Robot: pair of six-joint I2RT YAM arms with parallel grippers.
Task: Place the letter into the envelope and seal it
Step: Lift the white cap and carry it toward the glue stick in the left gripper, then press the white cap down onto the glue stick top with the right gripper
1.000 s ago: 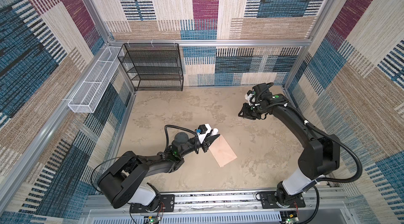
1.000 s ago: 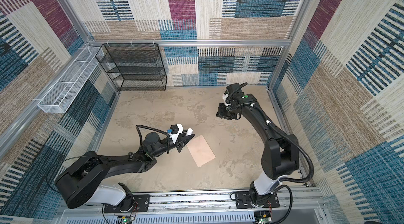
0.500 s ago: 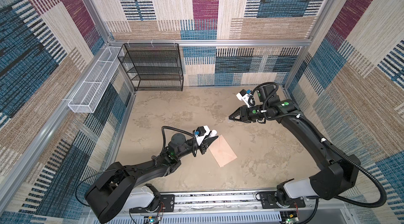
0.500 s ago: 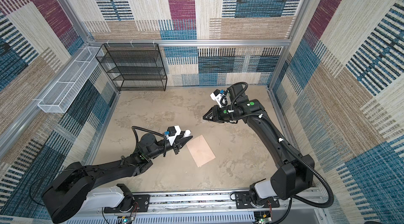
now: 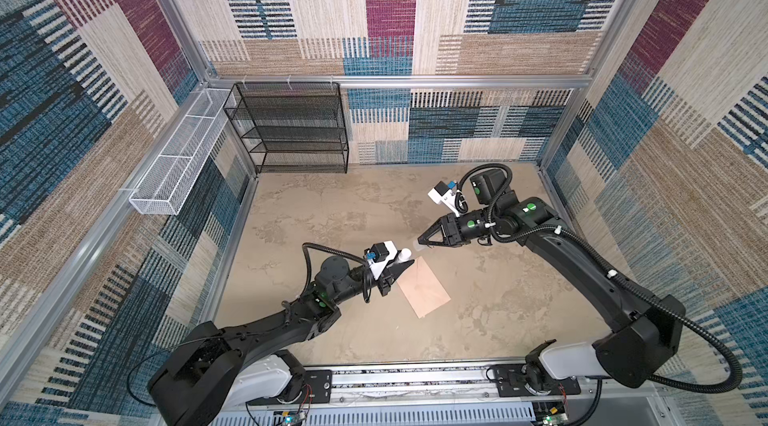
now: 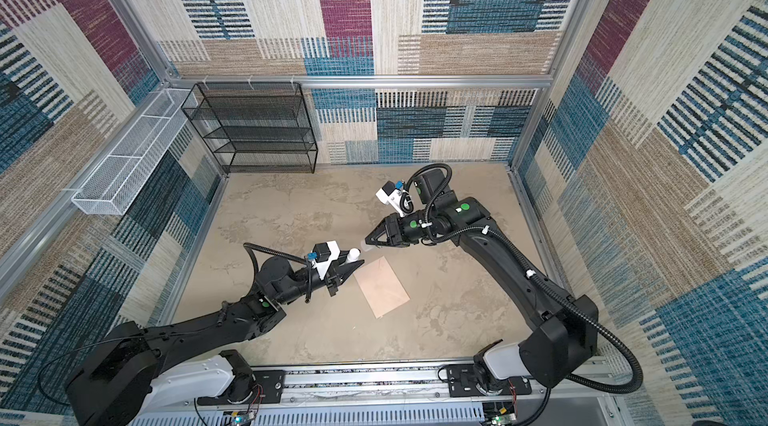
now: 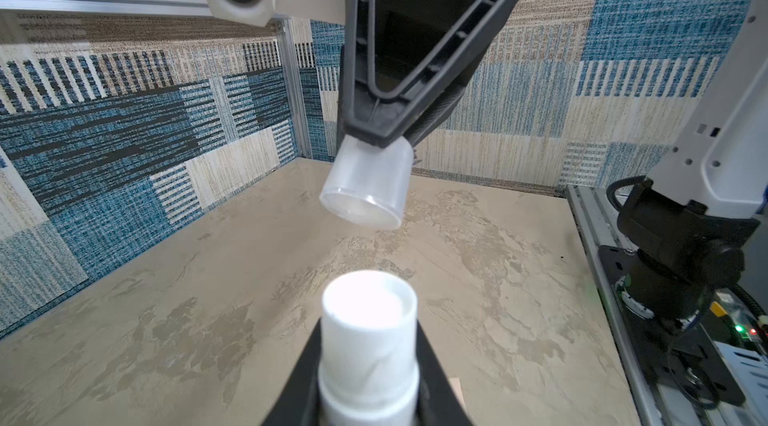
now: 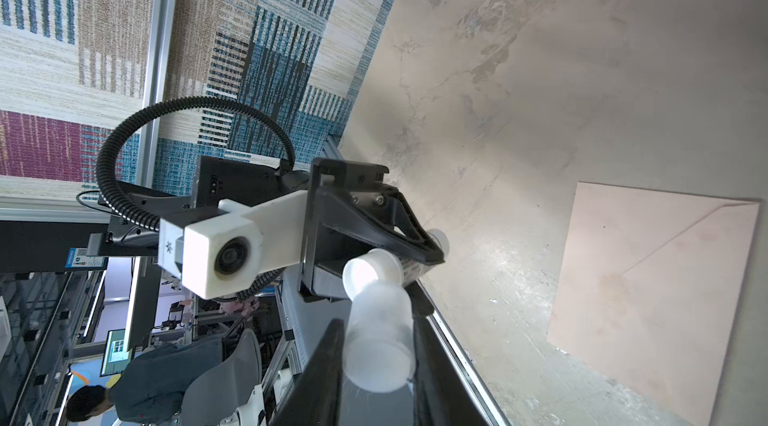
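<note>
Starting at the envelope (image 5: 424, 293): lies flat on the tabletop (image 5: 332, 203), flap side up, and looks folded shut going by the right wrist view, with a few faint blotches. Can't spot the letter in any view. Probably sits inside, but can't confirm.

Moving out to the envelope's far corner, just beside it: found the left end effector (image 5: 409, 265) clamped on a white tube (image 5: 404, 254) (looks like a glue stick), open end poking toward the other arm. Facing that, found the right end effector (image 5: 419, 240) pinching a translucent cap (image 7: 365, 191) near its closed end, mouth aimed at the tube, close but not touching, both held up off the tabletop. Can't tell whether capping or uncapping here.

Now for ways to botch it: seems tilted a bit against the tube in the left wrist view, so pushing together crooked could snag the rim and twist either piece out of its pinch. Slick round plastic, shallow hold, wouldn't take much. Dropping either one right there means landing on or beside the envelope and maybe shoving it askew. Also worth worrying about the seal: with too little glue under the flap, could just pop back open.
</note>
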